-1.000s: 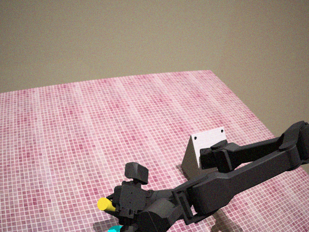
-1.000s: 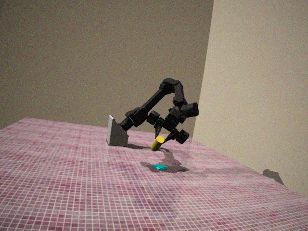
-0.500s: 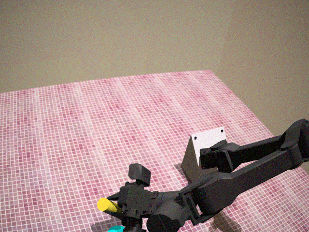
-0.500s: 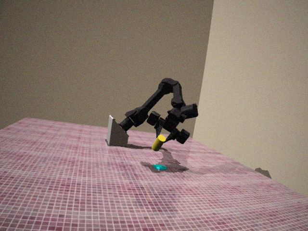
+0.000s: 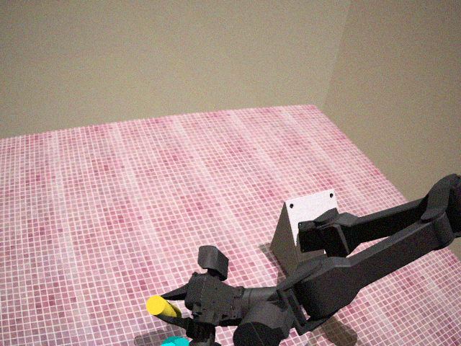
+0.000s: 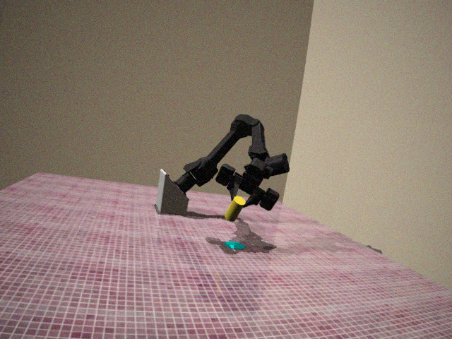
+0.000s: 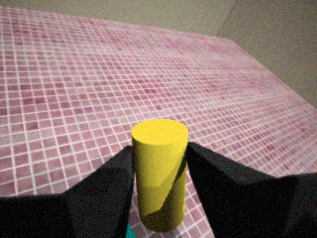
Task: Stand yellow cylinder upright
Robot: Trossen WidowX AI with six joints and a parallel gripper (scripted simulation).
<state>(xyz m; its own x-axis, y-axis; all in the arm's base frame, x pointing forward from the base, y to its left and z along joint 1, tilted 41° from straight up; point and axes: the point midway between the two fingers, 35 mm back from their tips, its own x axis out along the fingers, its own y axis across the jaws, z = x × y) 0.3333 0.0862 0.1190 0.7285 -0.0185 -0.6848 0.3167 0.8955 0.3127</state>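
Observation:
The yellow cylinder (image 5: 155, 305) (image 6: 234, 210) (image 7: 160, 178) is held in the air above the table. It is tilted, not upright: in the exterior view its top end leans to the right. My gripper (image 5: 162, 306) (image 6: 238, 203) (image 7: 159, 150) is shut on it, one finger on each side near its upper end. The cyan circle (image 5: 176, 341) (image 6: 234, 245) lies flat on the table, lower in the top and exterior views than the cylinder. A sliver of the circle (image 7: 130, 232) shows at the bottom of the wrist view, mostly hidden by a finger.
The pink tiled table (image 5: 112, 193) (image 6: 109, 277) (image 7: 74, 84) carries the arm's wedge-shaped mount (image 5: 310, 205) (image 6: 173, 200), behind the gripper in the exterior view. The arm's shadow falls around the cyan circle. The table's far edge and plain walls show beyond.

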